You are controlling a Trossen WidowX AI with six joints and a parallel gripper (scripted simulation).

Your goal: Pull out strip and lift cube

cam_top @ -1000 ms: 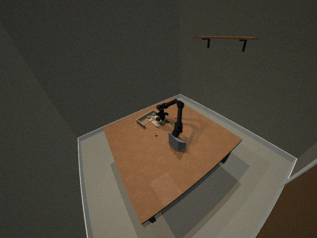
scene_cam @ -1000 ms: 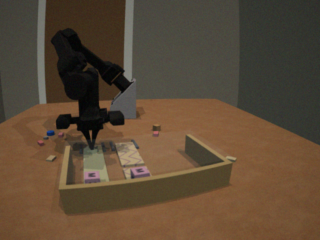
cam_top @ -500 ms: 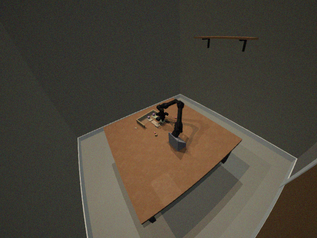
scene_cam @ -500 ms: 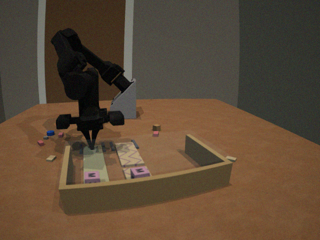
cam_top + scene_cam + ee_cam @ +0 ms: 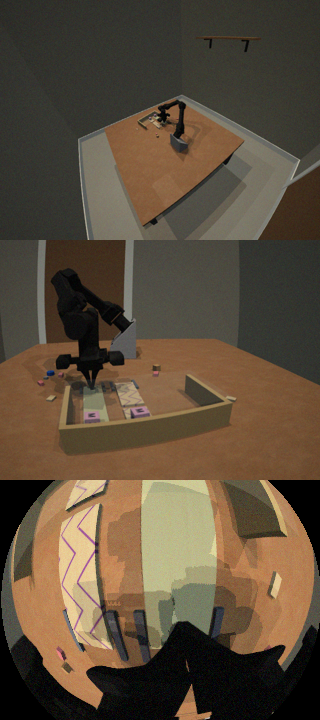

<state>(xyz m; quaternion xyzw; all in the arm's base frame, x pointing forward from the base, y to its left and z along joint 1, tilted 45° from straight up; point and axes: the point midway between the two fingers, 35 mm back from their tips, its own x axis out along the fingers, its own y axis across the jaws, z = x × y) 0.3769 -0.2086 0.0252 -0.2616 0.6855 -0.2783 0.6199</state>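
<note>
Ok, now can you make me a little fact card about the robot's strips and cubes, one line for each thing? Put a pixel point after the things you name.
plain green strip: in one piece (image 5: 94, 400) (image 5: 179, 535)
zigzag strip: in two pieces, with a gap (image 5: 130, 396) (image 5: 80, 570)
pink M cube on green strip: yes (image 5: 92, 416)
pink M cube on zigzag strip: yes, on the far piece from the robot (image 5: 139, 412)
wooden walls: around the cube ends of both strips (image 5: 144, 429)
gripper: fingers shut, at the green strip's robot-side end (image 5: 91, 388) (image 5: 186, 625)
cube lifted: no
</note>
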